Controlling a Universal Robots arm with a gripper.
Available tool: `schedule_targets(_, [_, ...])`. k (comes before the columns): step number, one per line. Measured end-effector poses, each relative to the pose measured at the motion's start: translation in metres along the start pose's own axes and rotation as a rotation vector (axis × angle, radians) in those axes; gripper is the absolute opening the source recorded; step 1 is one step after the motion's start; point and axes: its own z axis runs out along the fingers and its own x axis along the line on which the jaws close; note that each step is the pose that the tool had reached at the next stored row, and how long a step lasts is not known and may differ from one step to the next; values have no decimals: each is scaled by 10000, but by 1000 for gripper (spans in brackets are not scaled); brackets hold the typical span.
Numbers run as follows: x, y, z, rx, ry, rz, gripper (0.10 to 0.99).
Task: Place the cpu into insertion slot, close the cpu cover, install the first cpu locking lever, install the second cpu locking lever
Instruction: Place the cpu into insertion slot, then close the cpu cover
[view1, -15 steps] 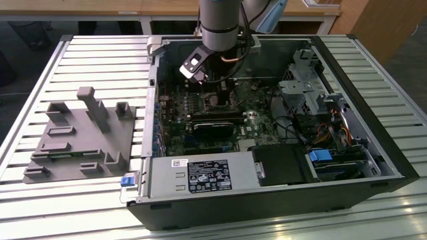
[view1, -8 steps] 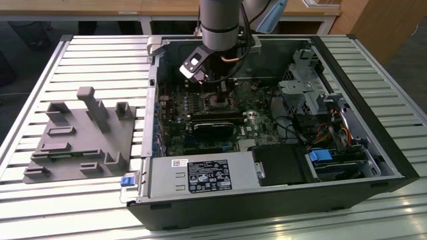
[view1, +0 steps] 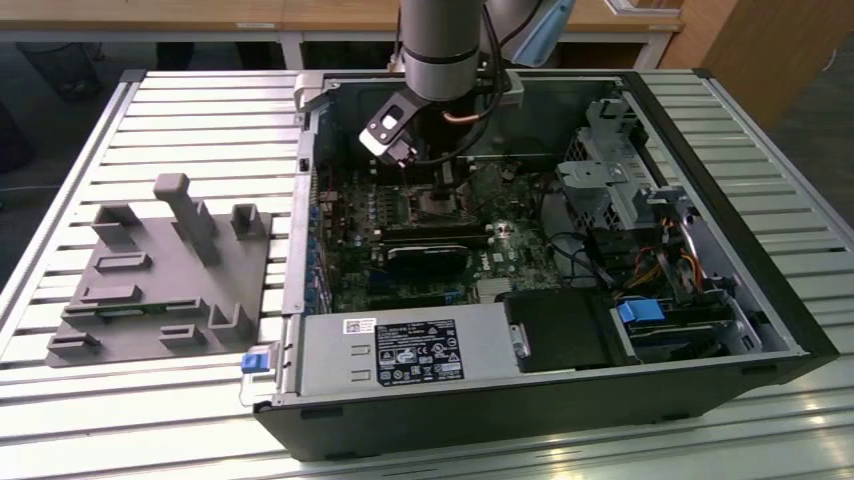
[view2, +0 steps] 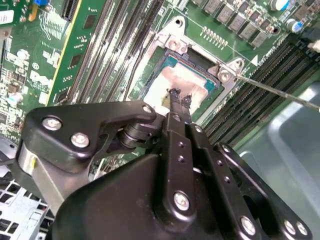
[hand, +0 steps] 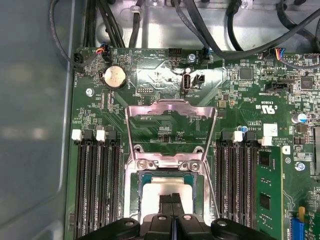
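— Silvery-beige metal, flat and square with a teal edge: that is the cpu (hand: 162, 192), lying inside the insertion slot (hand: 135, 197) on the green board (hand: 160, 95).

— And the gripper (hand: 172, 200)?

— Its 2 fingers are pressed together with nothing between them. Their tips are at the middle of the cpu's top, either on it or just above it.

— What of the cpu cover (hand: 171, 107)?

— The first wrist view shows it swung up and open, a thin metal frame hinged at the slot's edge, with the board visible through its window. A thin wire lever (hand: 212, 182) runs beside the slot.

— Does the second wrist view add anything?

— It looks along the fingers, so the tips show against the pale chip, and 1 wire lever sticks out from a corner of the slot, raised. Long black memory slots (hand: 97, 185) flank the socket on both sides.

— And around it?

— The exterior view shows the arm (view1: 441, 40) reaching down into an open computer case (view1: 534, 410), which lies on a slatted metal table (view1: 200, 110). A grey moulded fixture (view1: 160, 270) sits at the exterior view's left, apart from the case.
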Motion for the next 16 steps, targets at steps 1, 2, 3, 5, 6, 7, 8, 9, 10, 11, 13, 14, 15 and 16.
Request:
schedule_targets(1, [0, 1, -4, 2, 1, 0, 106])
schedule_targets(2, [0, 1, -8, 6, 1, 0, 106])
schedule_targets(3, [1, 1, -11, 7, 1, 0, 106])
schedule_targets(5, [0, 3, -18, 16, 0, -1, 106])
schedule_targets(6, [0, 3, -24, 20, 0, 0, 106])
schedule_targets(7, [0, 3, -30, 23, 0, 0, 106])
schedule_targets(8, [0, 4, -36, 25, 0, 1, 106])
schedule_targets(9, [0, 5, -43, 27, 0, 0, 106])
schedule_targets(10, [0, 5, -48, 30, 0, 0, 106])
schedule_targets(11, [0, 5, -53, 33, 1, 0, 106])
schedule_targets(13, [1, 6, -64, 41, 0, 0, 106])
schedule_targets(14, [1, 7, -70, 46, 0, 0, 106])
schedule_targets(15, [1, 7, -74, 47, 0, 0, 106])
schedule_targets(16, [1, 8, -78, 50, 0, 1, 106])
